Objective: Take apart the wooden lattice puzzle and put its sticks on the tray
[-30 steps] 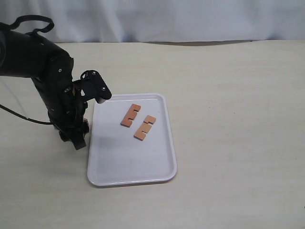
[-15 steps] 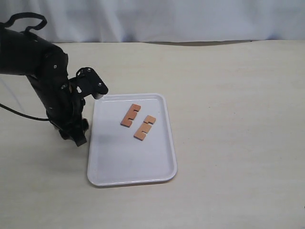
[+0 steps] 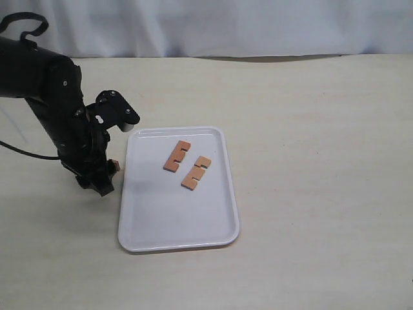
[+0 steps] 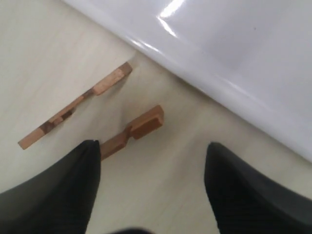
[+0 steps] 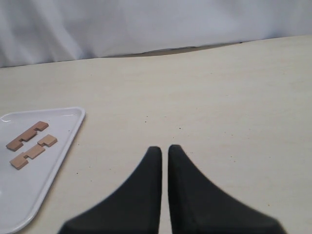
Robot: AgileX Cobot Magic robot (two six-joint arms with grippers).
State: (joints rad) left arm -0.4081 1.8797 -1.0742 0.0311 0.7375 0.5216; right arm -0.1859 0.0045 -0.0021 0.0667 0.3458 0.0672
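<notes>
Black and spread wide, the left tool (image 4: 152, 146) hangs jaws-down over the pale beige table (image 3: 310, 161), just off the left rim of the large white rectangular plastic tray (image 3: 177, 223), and it grips nothing. Right by its fingers (image 4: 68, 190) two short flat reddish-brown notched wooden sticks lie on the bare table. The nearer stick (image 4: 139, 127) has one end tucked under a finger, and I cannot tell whether the two touch. The farther stick (image 4: 73, 114) lies apart from it, roughly alongside. Both are near the tray's rim but not on the tray. From across the room only a brown sliver shows beside that tool, the rest being hidden by the arm. On the tray, in its far half, rest two more sticks of the same kind, the upper tray stick (image 3: 177, 155) and the lower tray stick (image 3: 196, 172), slanted the same way, side by side with a small gap between them. All four pieces lie separate, none interlocked. The right tool (image 5: 164, 153) is clenched, its black fingers pressed almost together with nothing between them, over bare table well clear of the tray. A white cloth backdrop (image 3: 258, 26) hangs behind the table's far edge.
</notes>
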